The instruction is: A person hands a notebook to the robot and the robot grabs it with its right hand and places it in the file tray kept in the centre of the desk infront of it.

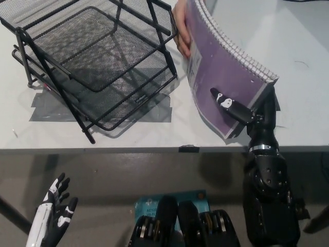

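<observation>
So my right hand [241, 113] is clamped on the lower right corner of the purple notebook [218, 82], thumb lying across the cover, the rest of my fingers hidden behind it. The notebook sits right of centre in the frame, tilted, its spiral-bound edge running along the top right side down to a corner at the right. A person's hand [182, 28] holds the opposite end at the top of the frame, so both of us have it at once.

The black mesh file tray [103, 67] fills the upper left, stacked tiers open toward the lower right. Its right rim is just beside the person's hand and the notebook's left edge, a narrow strip of bare desk [303, 103] between them. More open desk lies right of the notebook, up to the frame's edge. The desk's front edge runs across the middle of the frame, just below the notebook's bottom corner.

My left hand [51, 218] is parked down in the lower left below the desk edge, fingers spread, holding nothing.
</observation>
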Tool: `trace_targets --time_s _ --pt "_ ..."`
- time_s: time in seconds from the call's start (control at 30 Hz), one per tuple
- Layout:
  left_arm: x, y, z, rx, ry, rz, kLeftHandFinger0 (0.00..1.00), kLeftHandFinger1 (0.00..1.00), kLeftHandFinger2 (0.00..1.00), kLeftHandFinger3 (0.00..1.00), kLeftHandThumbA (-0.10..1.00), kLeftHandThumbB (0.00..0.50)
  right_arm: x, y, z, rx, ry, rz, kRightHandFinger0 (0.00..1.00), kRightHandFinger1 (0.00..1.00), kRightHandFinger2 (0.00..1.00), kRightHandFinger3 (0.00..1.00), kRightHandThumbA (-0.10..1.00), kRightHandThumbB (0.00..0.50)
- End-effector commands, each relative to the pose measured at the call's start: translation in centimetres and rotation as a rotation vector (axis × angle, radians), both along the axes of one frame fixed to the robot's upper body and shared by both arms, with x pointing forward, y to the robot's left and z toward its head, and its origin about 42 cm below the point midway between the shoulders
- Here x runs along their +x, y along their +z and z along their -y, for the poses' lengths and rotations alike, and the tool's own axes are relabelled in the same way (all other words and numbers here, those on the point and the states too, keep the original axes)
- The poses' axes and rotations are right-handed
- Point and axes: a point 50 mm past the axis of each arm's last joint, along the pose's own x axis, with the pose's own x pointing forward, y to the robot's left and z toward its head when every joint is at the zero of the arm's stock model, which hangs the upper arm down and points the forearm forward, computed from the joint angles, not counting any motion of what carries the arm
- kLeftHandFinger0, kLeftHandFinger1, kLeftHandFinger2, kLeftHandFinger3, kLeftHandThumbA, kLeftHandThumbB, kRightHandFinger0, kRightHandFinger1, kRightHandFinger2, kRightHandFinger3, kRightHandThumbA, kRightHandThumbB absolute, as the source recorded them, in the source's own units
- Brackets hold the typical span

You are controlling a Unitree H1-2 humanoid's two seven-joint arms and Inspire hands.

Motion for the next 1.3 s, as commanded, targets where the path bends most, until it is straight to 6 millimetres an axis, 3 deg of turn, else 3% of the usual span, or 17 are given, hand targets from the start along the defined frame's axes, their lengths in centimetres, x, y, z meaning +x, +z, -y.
trace_targets --time_s 0.0,0.37,0.5,0.57,0.63,0.67,0.9,1.03,1.13,1.2,1.27 --pt "0.2 1.1 -0.5 0.015 0.018 0.061 0.95 1.0 1.0 1.0 0.83 0.439 0.6 4.1 -0.7 0.084 0.018 0.146 0.0 0.0 0.0 0.0 0.92 0.017" --pt "0.5 1.3 -0.5 0.022 0.015 0.071 0.95 1.0 1.0 1.0 0.84 0.428 0.0 5.6 0.6 0.293 -0.01 0.166 0.0 0.0 0.0 0.0 0.84 0.068" --pt "0.7 1.4 -0.7 0.017 0.017 0.073 0.96 1.0 1.0 1.0 0.84 0.43 -1.0 7.8 1.9 0.413 -0.076 0.242 0.0 0.0 0.0 0.0 0.79 0.043" --pt "0.8 1.5 -0.8 0.022 0.017 0.076 0.96 1.0 1.0 1.0 0.85 0.43 -1.8 9.4 2.8 0.402 -0.138 0.288 0.0 0.0 0.0 0.0 0.87 0.064" --pt "0.9 1.5 -0.9 0.014 0.016 0.083 0.96 1.0 1.0 1.0 0.84 0.426 -2.3 10.5 3.5 0.432 -0.149 0.334 0.0 0.0 0.0 0.02 0.87 0.055" --pt "0.9 1.5 -0.9 0.012 0.016 0.084 0.96 1.0 1.0 1.0 0.84 0.421 -2.7 11.2 3.9 0.438 -0.163 0.371 0.0 0.0 0.0 0.02 0.87 0.027" --pt "0.7 1.5 -0.9 0.027 0.019 0.074 0.96 1.0 1.0 1.0 0.86 0.425 -5.0 15.0 6.0 0.393 -0.274 0.53 0.0 0.0 0.0 0.0 0.83 0.054" --pt "0.5 1.4 -0.9 0.026 0.019 0.057 0.97 1.0 1.0 1.0 0.87 0.444 -5.7 16.2 6.2 0.274 -0.289 0.589 0.0 0.0 0.0 0.0 0.84 0.059" --pt "0.8 1.5 -0.9 0.026 0.019 0.063 0.96 1.0 1.0 1.0 0.87 0.435 -5.6 17.6 4.8 0.11 -0.227 0.666 0.0 0.0 0.0 0.0 0.79 0.012" --pt "0.9 1.5 -1.0 0.025 0.014 0.067 0.97 1.0 1.0 1.0 0.86 0.427 -5.6 18.0 3.9 0.04 -0.22 0.673 0.0 0.0 0.0 0.0 0.77 0.038" --pt "1.1 1.5 -1.0 0.023 0.008 0.07 0.97 1.0 1.0 1.0 0.87 0.432 -5.3 18.6 2.7 -0.087 -0.224 0.711 0.0 0.0 0.0 0.0 0.75 0.01"
